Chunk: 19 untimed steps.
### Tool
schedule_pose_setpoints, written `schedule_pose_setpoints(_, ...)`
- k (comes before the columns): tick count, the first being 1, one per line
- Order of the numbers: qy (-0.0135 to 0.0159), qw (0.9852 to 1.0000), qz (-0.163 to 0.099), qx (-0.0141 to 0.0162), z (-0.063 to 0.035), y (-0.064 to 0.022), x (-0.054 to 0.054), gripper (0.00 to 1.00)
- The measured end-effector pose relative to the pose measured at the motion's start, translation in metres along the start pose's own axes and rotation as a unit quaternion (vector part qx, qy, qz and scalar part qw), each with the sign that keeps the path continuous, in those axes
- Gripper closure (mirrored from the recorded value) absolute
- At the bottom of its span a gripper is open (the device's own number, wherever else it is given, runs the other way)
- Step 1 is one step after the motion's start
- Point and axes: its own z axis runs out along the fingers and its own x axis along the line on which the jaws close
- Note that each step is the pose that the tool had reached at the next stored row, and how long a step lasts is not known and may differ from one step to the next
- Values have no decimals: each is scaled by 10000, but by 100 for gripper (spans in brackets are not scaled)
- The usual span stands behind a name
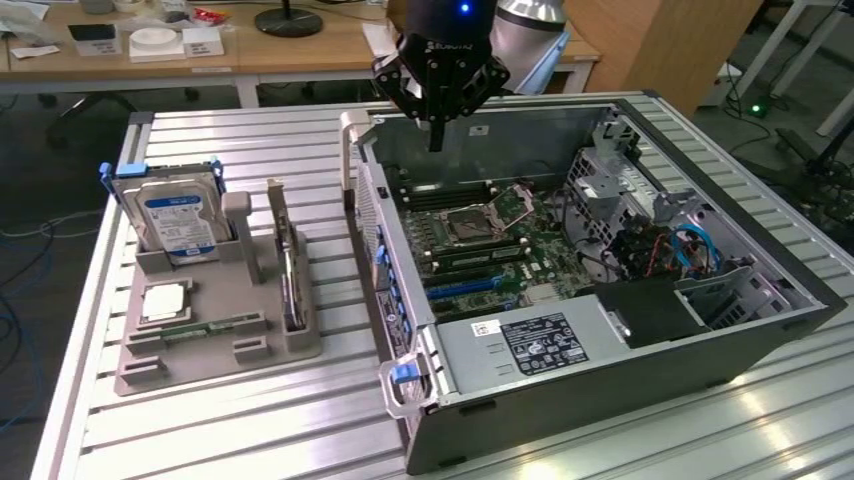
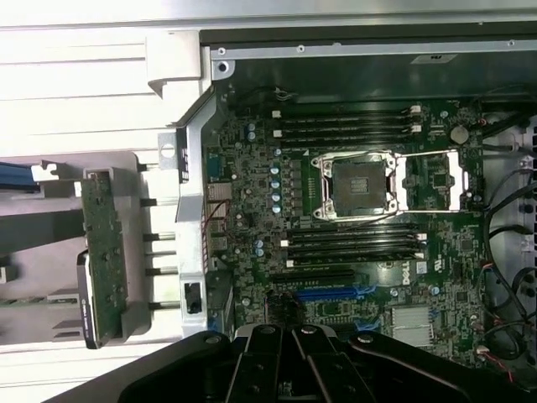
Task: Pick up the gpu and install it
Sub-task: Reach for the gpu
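The gpu stands on its edge in a slot of the grey holder, at the exterior view's left of the open computer case. Its thin edge also appears as the gpu in the wrist view. My black gripper hangs shut and holds nothing, above the far end of the case over the motherboard, well apart from the card. The wrist view looks past the closed gripper down on the motherboard, with its open processor socket and blue expansion slot.
The holder also carries a silver hard drive with a blue-white label, a square processor and a slim memory stick. Cables and a drive cage crowd the case's right side. A desk with clutter stands behind the ribbed metal table.
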Motion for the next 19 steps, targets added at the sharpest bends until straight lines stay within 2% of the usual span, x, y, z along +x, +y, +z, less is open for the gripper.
schedule_pose_setpoints(19,0,10000,0,0,-2,-25,97,90)
